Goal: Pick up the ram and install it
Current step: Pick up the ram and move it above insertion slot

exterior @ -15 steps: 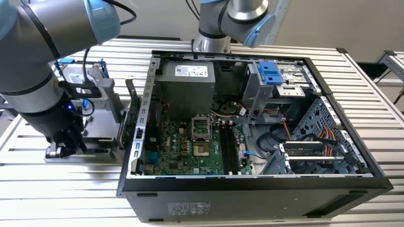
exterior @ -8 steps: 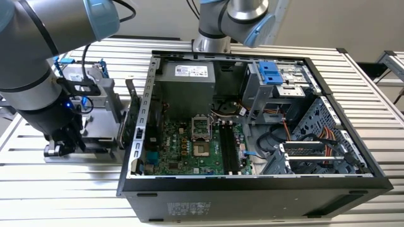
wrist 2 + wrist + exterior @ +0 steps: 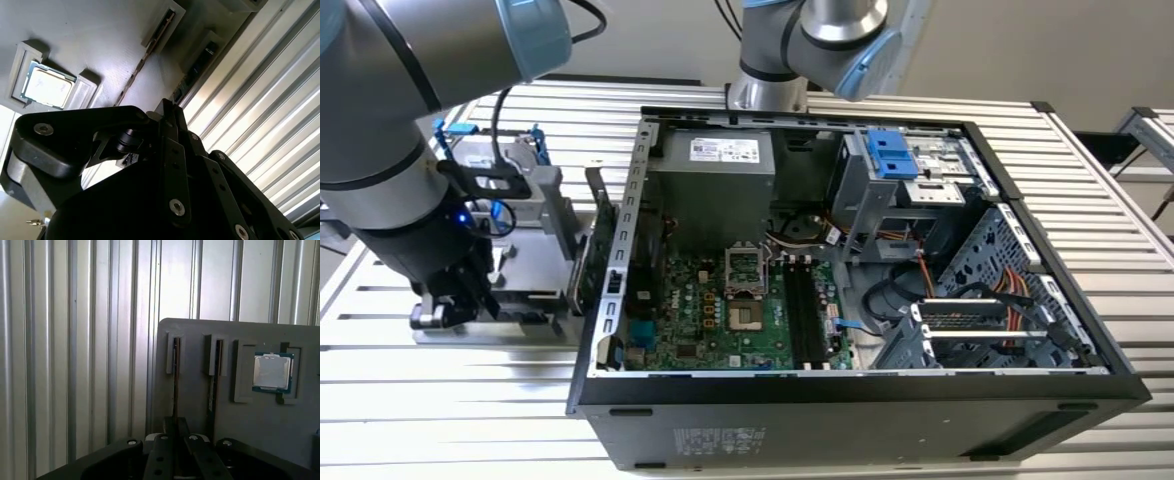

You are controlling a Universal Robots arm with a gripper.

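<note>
Arm is down over the grey holder (image 3: 520,300) that sits on the slatted tabletop (image 3: 1121,200), just beside the open computer case (image 3: 854,400) on the exterior view's left. The holder keeps its parts in cut recesses: two sticks on edge in narrow slots and a processor chip (image 3: 271,371) lying flat. I take the on-edge stance to be what leaves each stick's upper edge free to pinch from above. The ram (image 3: 175,375) is the stick in the slot nearest the holder's rim, with the second stick (image 3: 213,375) between it and the chip. My tool (image 3: 173,424) lines up along that ram and is drawn narrow, tips meeting on its edge, so I read it as gripping. The ram sits in its slot, not lifted. The memory slots (image 3: 807,310) on the board inside the case look unfilled.
</note>
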